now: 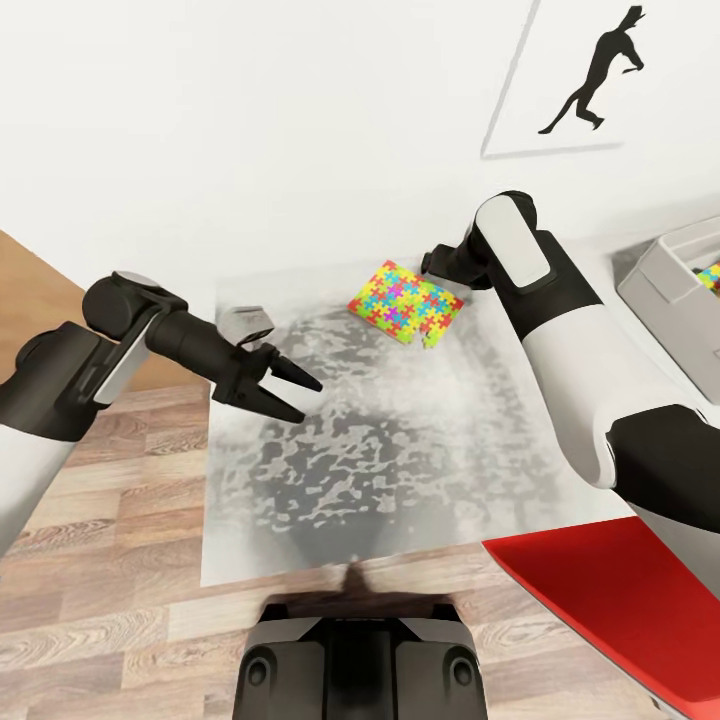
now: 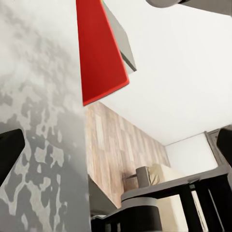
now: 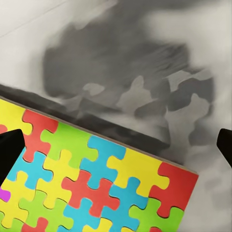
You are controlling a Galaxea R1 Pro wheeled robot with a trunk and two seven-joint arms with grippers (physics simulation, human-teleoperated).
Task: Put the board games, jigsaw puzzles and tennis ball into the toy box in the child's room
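Nearest the robot, a red panel (image 1: 610,600) juts in at its right, over the edge of the mottled grey worktop (image 1: 400,470). Above the worktop's left part the left hand (image 1: 296,394) hovers, its dark fingers spread apart and holding nothing. Farther back a jigsaw puzzle (image 1: 407,301) lies flat near the wall, the right hand (image 3: 116,140) poised over it, fingertips wide apart, nothing gripped. At far right stands the light grey toy box (image 1: 668,285), a second puzzle (image 1: 710,276) inside.
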